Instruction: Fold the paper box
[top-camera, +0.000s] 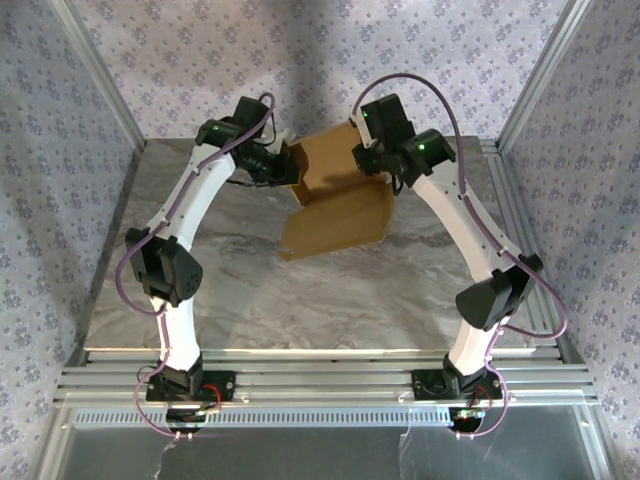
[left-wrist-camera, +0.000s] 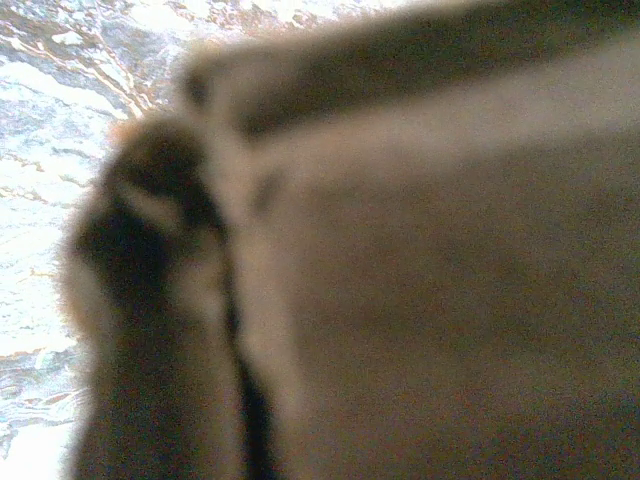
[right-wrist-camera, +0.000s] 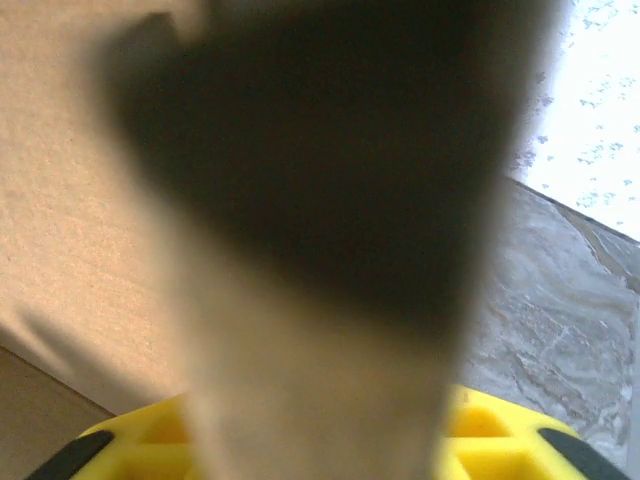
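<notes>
Over the marbled grey bench, our left hand pinches a creased, flat panel of the matte tan paper box; whether the right hand stands wide or narrow we cannot tell.

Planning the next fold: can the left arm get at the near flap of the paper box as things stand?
Probably, but not freely: the left tool looks shut on the left edge of the paper box, so it would have to let go first. The near flap lies close by, nothing between.
</notes>
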